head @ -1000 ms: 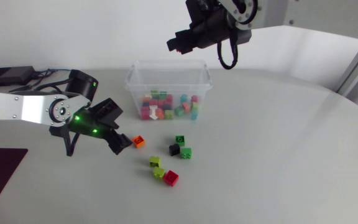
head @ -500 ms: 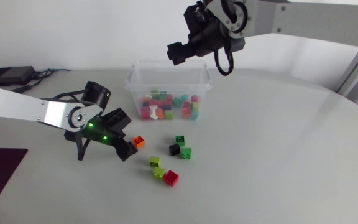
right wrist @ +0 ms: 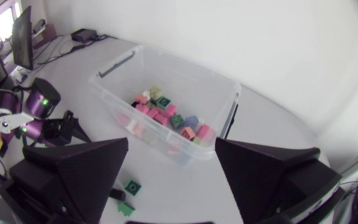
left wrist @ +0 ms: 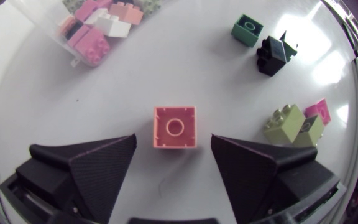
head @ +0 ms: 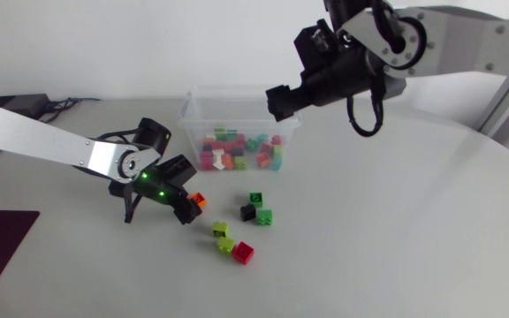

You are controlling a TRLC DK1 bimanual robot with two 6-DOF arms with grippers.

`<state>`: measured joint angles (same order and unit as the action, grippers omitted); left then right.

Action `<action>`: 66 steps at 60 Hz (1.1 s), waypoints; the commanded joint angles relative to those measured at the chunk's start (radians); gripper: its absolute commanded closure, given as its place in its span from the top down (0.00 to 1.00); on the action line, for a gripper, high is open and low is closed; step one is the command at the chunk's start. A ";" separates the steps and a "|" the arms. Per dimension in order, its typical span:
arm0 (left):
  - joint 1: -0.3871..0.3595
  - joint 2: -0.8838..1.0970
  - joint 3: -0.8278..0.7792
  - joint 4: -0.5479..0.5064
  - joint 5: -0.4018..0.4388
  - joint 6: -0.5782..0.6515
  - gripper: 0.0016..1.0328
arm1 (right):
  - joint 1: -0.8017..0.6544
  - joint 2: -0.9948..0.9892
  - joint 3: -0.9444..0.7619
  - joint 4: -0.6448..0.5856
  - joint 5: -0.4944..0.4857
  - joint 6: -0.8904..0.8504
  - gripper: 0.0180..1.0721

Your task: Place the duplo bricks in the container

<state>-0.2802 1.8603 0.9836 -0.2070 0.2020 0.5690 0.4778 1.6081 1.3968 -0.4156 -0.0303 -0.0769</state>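
Your left gripper (left wrist: 173, 147) has its fingers spread wide. The left wrist view shows what the head view hides: the orange brick (left wrist: 174, 127) sits between them, touched by neither. It is square, its hollow underside up, lying flat on the table (left wrist: 104, 93). Your right gripper (right wrist: 171, 146) is also wide apart and empty, hanging by the clear container (right wrist: 185, 67) of mixed bricks (right wrist: 166, 115).

Slid the left gripper (head: 189, 208) rightward across the table, straddling the orange brick (left wrist: 174, 127) between spread fingers. Swung the right gripper (head: 281, 99) rightward over the container (head: 237, 89).
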 commanded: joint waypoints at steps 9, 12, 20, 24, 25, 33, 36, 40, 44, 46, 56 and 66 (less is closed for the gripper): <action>-0.011 0.060 0.052 0.003 0.007 -0.018 0.46 | 0.012 -0.131 -0.234 -0.005 -0.068 -0.087 0.96; -0.013 0.062 0.056 0.003 0.007 -0.020 0.37 | 0.007 -0.143 -0.265 -0.005 -0.086 -0.110 0.96; -0.022 0.065 0.056 0.001 0.008 -0.020 0.31 | 0.004 -0.163 -0.328 -0.009 -0.131 -0.152 0.96; -0.024 0.059 0.052 -0.002 0.008 -0.021 0.29 | 0.010 -0.160 -0.348 -0.017 -0.143 -0.178 0.95; -0.024 0.057 0.052 -0.003 0.008 -0.021 0.29 | 0.010 -0.158 -0.351 -0.018 -0.149 -0.182 0.95; -0.022 0.002 0.044 -0.045 0.013 -0.018 0.28 | 0.031 -0.125 -0.383 -0.029 -0.197 -0.268 0.95; -0.020 -0.032 0.041 -0.058 0.014 -0.020 0.28 | 0.044 -0.106 -0.389 -0.031 -0.203 -0.304 0.95; -0.017 -0.085 0.040 -0.081 0.025 -0.021 0.28 | 0.058 -0.076 -0.390 -0.035 -0.203 -0.350 0.95; -0.017 -0.133 0.041 -0.101 0.027 -0.024 0.28 | 0.070 -0.042 -0.386 -0.045 -0.204 -0.393 0.95; -0.017 -0.174 0.046 -0.121 0.034 -0.032 0.28 | 0.076 -0.024 -0.384 -0.043 -0.203 -0.420 0.95; -0.020 -0.300 0.064 -0.161 0.065 -0.057 0.28 | 0.078 0.073 -0.369 -0.045 -0.203 -0.511 0.95; -0.027 -0.382 0.113 -0.178 0.068 -0.092 0.28 | 0.074 0.153 -0.338 -0.054 -0.204 -0.563 0.95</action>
<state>-0.2977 1.5181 1.0489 -0.3729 0.2577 0.5129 0.5537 1.7119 1.0374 -0.4496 -0.2317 -0.5888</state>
